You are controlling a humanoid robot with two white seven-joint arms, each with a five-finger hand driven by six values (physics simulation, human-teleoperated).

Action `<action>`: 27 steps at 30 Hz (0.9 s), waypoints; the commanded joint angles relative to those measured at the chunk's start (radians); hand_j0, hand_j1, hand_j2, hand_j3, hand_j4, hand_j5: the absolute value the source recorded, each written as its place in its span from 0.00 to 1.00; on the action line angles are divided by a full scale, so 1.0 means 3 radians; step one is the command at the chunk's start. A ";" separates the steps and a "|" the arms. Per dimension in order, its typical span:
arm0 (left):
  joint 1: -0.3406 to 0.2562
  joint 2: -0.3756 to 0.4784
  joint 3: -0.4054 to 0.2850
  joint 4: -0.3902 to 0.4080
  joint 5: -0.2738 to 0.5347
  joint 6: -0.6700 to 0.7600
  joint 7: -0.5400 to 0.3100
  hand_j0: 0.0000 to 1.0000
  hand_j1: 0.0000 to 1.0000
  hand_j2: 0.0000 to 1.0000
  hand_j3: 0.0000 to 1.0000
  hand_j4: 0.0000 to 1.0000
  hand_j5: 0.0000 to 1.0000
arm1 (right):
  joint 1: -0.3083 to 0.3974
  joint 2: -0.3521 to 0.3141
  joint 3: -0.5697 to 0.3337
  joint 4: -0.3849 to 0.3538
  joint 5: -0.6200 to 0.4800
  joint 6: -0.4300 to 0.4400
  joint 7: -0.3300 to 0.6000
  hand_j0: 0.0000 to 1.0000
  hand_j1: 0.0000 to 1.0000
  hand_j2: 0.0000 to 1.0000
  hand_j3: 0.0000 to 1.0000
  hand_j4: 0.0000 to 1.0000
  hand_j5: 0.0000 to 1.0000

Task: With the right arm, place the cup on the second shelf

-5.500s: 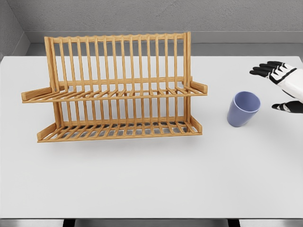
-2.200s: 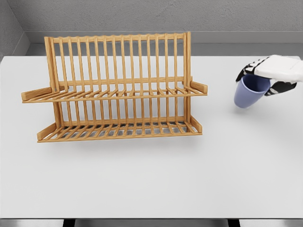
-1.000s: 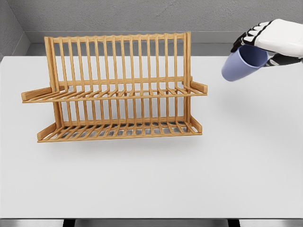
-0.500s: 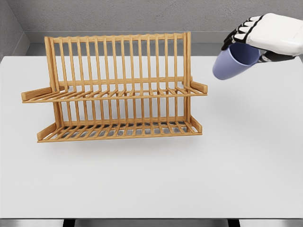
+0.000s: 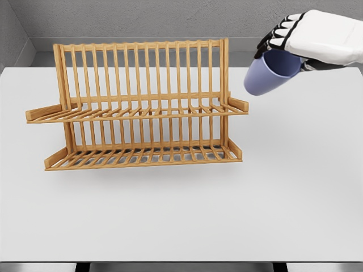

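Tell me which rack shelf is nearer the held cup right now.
The upper shelf; the cup in the right hand hangs above its right end, the lower shelf further down.

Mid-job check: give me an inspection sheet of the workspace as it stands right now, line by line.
Surface: white table, bare apart from the rack.
Job's things: blue cup in the air, tilted, right of the rack's top; wooden rack upright, upper shelf and lower shelf both hold nothing.
Clutter: nothing seen.
Grippers: right hand grasps the cup at its rim; left hand not in view.
Cables: nothing seen.
Surroundings: grey wall behind the table.
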 commanded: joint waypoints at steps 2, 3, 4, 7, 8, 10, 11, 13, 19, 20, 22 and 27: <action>0.0000 0.0000 0.0001 -0.0001 0.0001 0.0000 -0.0001 1.00 1.00 1.00 1.00 1.00 1.00 | -0.0015 0.0045 0.0019 -0.0004 -0.0012 -0.0024 -0.0002 0.66 0.66 0.66 0.66 0.66 0.66; 0.0000 0.0000 0.0001 -0.0001 0.0001 0.0000 -0.0001 1.00 1.00 1.00 1.00 1.00 1.00 | -0.0015 0.0060 0.0019 -0.0004 -0.0012 -0.0029 -0.0002 0.66 0.66 0.66 0.66 0.66 0.66; 0.0000 0.0000 0.0001 -0.0001 0.0001 0.0000 -0.0001 1.00 1.00 1.00 1.00 1.00 1.00 | -0.0015 0.0070 0.0019 -0.0004 -0.0012 -0.0060 -0.0002 0.66 0.66 0.66 0.66 0.66 0.66; 0.0000 0.0000 0.0001 -0.0001 0.0001 0.0000 -0.0001 1.00 1.00 1.00 1.00 1.00 1.00 | -0.0036 0.0080 0.0019 0.0002 -0.0012 -0.0075 -0.0002 0.66 0.66 0.66 0.66 0.66 0.66; 0.0000 0.0000 0.0001 -0.0001 0.0001 0.0000 -0.0001 1.00 1.00 1.00 1.00 1.00 1.00 | -0.0041 0.0101 0.0019 -0.0004 -0.0012 -0.0080 -0.0002 0.66 0.66 0.66 0.66 0.66 0.66; 0.0000 0.0000 0.0001 0.0004 0.0001 0.0000 -0.0001 1.00 1.00 1.00 1.00 1.00 1.00 | -0.0056 0.0157 0.0019 -0.0004 -0.0028 -0.0106 -0.0002 0.66 0.66 0.66 0.66 0.66 0.66; 0.0000 0.0000 0.0001 -0.0001 0.0001 0.0000 -0.0001 1.00 1.00 1.00 1.00 1.00 1.00 | -0.0061 0.0162 0.0024 -0.0004 -0.0028 -0.0106 -0.0002 0.66 0.66 0.66 0.66 0.66 0.66; 0.0000 0.0000 0.0001 -0.0001 0.0001 0.0000 -0.0001 1.00 1.00 1.00 1.00 1.00 1.00 | -0.0082 0.0198 0.0024 0.0002 -0.0028 -0.0147 -0.0002 0.66 0.66 0.66 0.66 0.66 0.66; 0.0000 0.0000 0.0001 -0.0001 0.0001 0.0000 -0.0001 1.00 1.00 1.00 1.00 1.00 1.00 | -0.0107 0.0254 0.0060 0.0002 -0.0038 -0.0188 -0.0002 0.66 0.66 0.66 0.66 0.66 0.66; 0.0000 0.0000 0.0001 0.0004 0.0001 0.0000 -0.0001 1.00 1.00 1.00 1.00 1.00 1.00 | -0.0113 0.0280 0.0085 0.0002 -0.0038 -0.0188 -0.0002 0.66 0.66 0.66 0.66 0.66 0.66; 0.0000 0.0000 0.0001 -0.0001 0.0001 0.0000 -0.0001 1.00 1.00 1.00 1.00 1.00 1.00 | -0.0133 0.0311 0.0111 0.0002 -0.0038 -0.0188 -0.0002 0.66 0.66 0.66 0.66 0.66 0.66; 0.0000 0.0000 0.0001 0.0004 0.0001 0.0000 -0.0001 1.00 1.00 1.00 1.00 1.00 1.00 | -0.0179 0.0346 0.0172 0.0002 -0.0038 -0.0178 -0.0002 0.66 0.66 0.66 0.66 0.66 0.66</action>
